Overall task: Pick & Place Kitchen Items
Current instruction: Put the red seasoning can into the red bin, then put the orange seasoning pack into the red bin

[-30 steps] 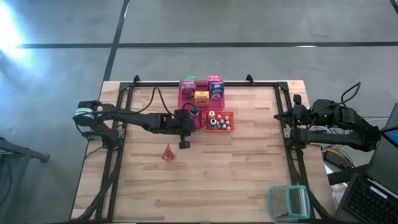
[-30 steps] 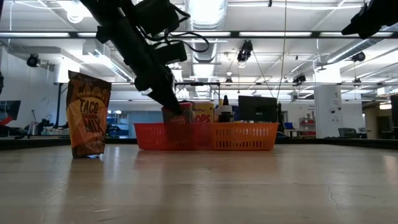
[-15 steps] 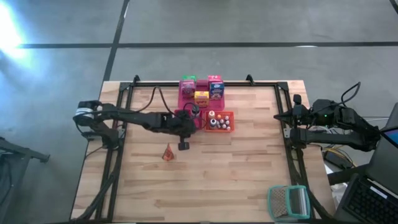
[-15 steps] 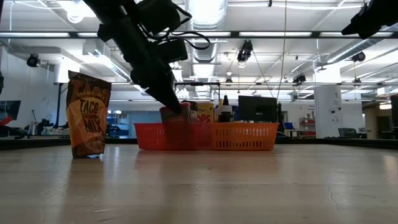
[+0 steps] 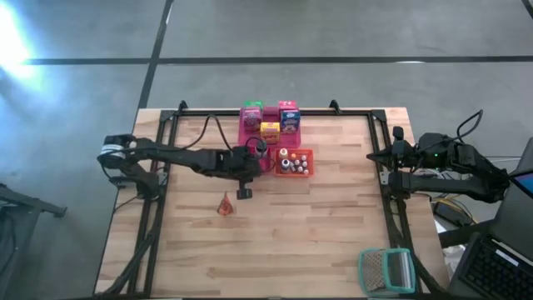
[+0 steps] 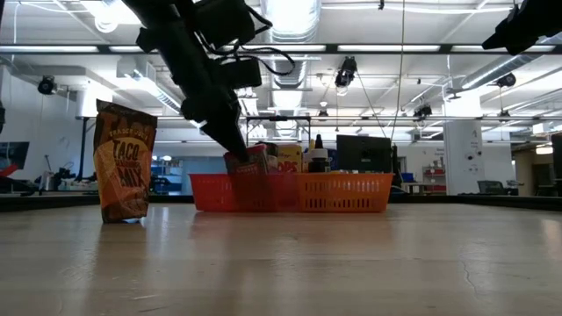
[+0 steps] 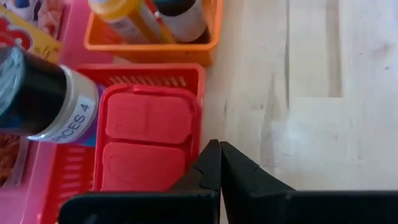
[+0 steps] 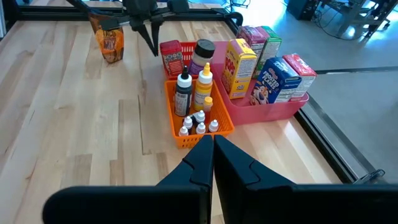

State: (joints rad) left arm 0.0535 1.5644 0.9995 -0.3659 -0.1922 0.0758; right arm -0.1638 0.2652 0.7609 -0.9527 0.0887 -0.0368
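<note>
High view: my left gripper (image 5: 245, 192) clenched empty beside the red tray (image 5: 252, 158), taco mix pouch (image 5: 225, 205) near; left wrist view: red pack (image 7: 147, 144) and dark jar (image 7: 43, 99) in it; right wrist view: my right gripper (image 8: 211, 144) closed, facing the orange basket (image 8: 198, 133) of bottles (image 8: 183, 94).

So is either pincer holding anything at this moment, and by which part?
Nothing is held. The left pincer is shut and empty beside the red basket. The right pincer is shut and empty at the table's right edge.

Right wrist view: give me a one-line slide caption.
Shut right gripper faces orange tray of small bottles and pink tray of cartons; left gripper shut beside the red tray.
</note>
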